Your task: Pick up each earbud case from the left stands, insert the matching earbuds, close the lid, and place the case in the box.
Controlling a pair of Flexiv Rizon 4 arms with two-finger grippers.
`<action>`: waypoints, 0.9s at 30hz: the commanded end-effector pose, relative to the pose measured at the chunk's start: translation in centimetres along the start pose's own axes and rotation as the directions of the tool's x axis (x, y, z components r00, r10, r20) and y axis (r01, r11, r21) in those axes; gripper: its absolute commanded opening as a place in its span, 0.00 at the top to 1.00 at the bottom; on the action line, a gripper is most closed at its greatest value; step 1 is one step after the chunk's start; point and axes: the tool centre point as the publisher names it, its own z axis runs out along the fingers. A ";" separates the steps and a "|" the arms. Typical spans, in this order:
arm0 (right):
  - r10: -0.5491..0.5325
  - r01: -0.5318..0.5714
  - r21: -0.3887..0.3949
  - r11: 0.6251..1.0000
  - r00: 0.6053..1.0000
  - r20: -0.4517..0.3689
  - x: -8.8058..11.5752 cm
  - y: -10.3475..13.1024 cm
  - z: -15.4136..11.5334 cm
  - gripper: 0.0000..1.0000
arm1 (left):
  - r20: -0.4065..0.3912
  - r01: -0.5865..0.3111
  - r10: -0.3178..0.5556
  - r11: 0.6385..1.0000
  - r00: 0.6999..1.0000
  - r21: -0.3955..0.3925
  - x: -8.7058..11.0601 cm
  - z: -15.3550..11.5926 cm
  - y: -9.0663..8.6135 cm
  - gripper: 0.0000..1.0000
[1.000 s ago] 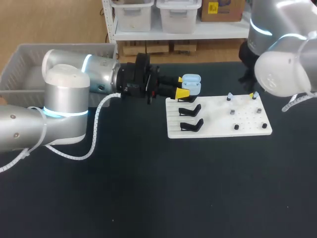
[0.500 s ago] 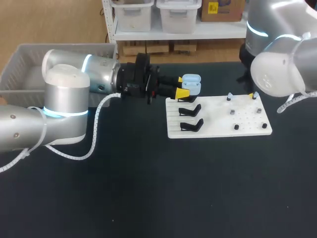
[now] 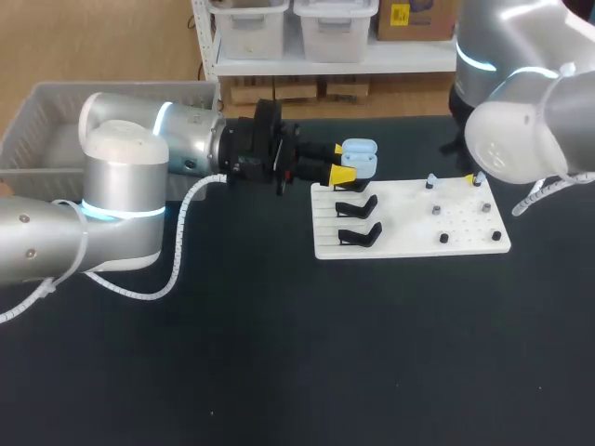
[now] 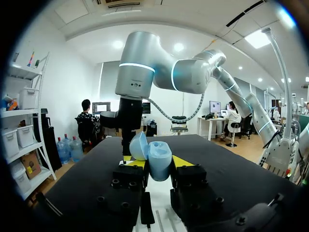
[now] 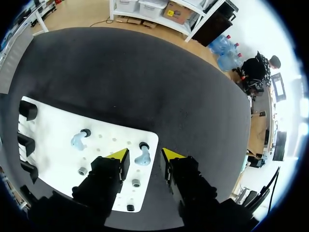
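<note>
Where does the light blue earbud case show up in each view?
Head view: the earbud case sits between the left gripper's yellow tips, at the far left corner of the white board.
Left wrist view: the earbud case, lid open, is gripped between that gripper's fingers, over the white board.
Right wrist view: not in it.
Shared landmark: the white board, seen in all three views.

the earbud case [image 3: 359, 156] is showing pale blue between the left arm's black, yellow-tipped jaws. the counter [image 3: 279, 353] is lying plain black, the board [image 3: 409, 243] gleaming white under black stands [image 3: 358, 206]. the earbuds [image 5: 143, 157] are looking pale blue, the box [image 3: 37, 111] grey.
</note>
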 end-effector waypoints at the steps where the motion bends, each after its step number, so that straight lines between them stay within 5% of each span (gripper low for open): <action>1: 0.011 -0.011 0.004 1.000 1.000 0.003 0.3 0.0 -0.1 0.58 | 0.002 -0.003 0.003 1.000 1.000 -0.007 0.1 0.0 -0.2 1.00; 27: 0.021 -0.021 0.010 1.000 1.000 0.002 0.5 0.4 0.4 0.69 | 0.002 -0.003 0.003 1.000 1.000 -0.007 0.1 0.0 -0.2 1.00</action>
